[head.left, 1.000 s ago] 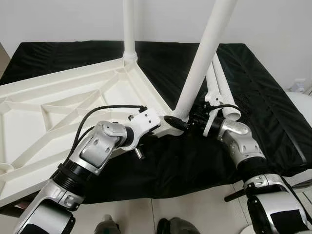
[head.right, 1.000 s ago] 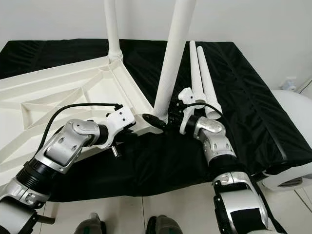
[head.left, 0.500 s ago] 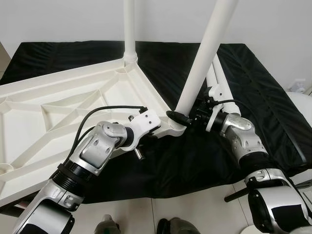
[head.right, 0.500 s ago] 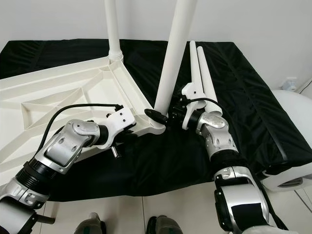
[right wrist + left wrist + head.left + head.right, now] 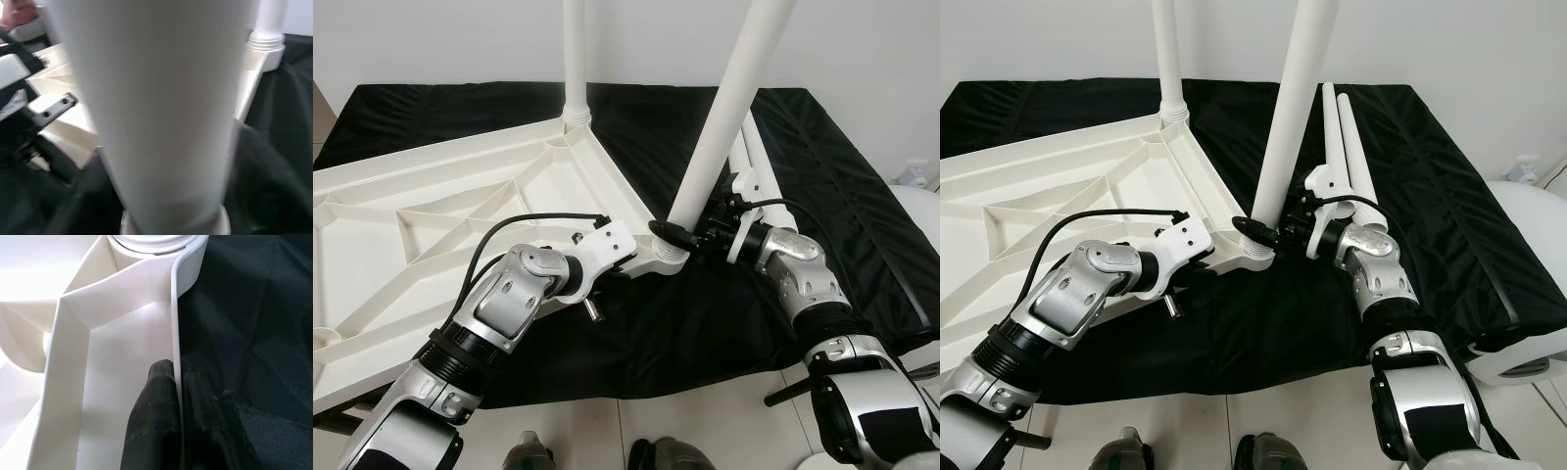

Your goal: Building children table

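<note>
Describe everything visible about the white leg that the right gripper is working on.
The near leg is a smooth white plastic tube, leaning slightly and running out of the top of the picture. Its base sits in the corner socket of the upturned tabletop. The right gripper grips it just above that socket.

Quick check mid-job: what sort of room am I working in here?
Likely a plain indoor room used as an assembly spot: a bare white wall, pale floor tiles, and a black cloth spread under the upside-down white tabletop.
</note>
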